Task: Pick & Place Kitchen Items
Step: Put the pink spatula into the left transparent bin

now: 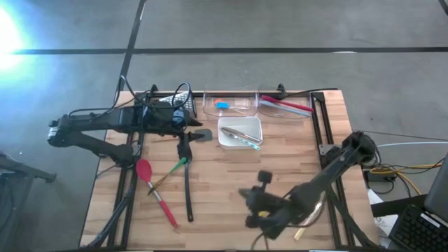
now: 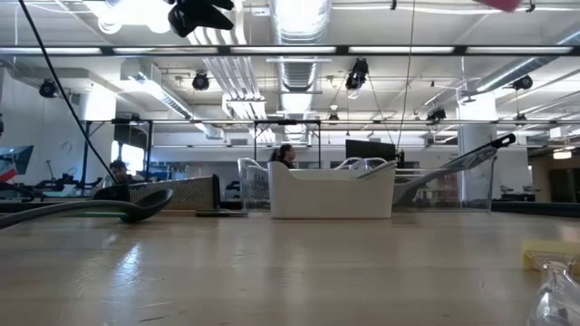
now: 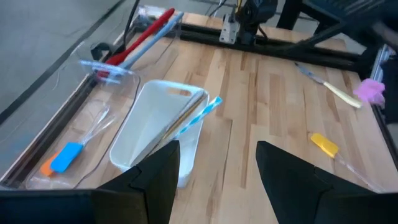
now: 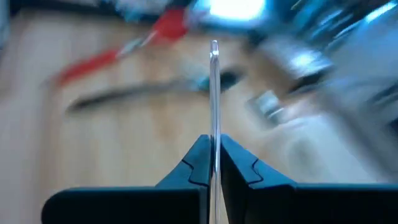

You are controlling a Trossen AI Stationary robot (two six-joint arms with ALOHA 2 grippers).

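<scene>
My right gripper (image 4: 213,163) is clamped on a thin clear utensil (image 4: 214,93) above the table (image 1: 231,182); my left gripper (image 3: 217,163) stands apart.

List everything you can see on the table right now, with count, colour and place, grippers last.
Red spatula: one, red, table's left half, beside a green-handled tool.
Black utensil: one, long, right beside the red spatula.
White tray: one, mid-table, holding sticks and a blue-striped straw.
Clear bins: two, far edge; one holds a blue-and-orange piece, the other red utensils.
Yellow piece: one, bare wood near the right arm.
Pink piece: one, head of the utensil in the right gripper.
Left gripper: open, near the white tray.
Right gripper: shut on a thin clear utensil, near front edge.
</scene>
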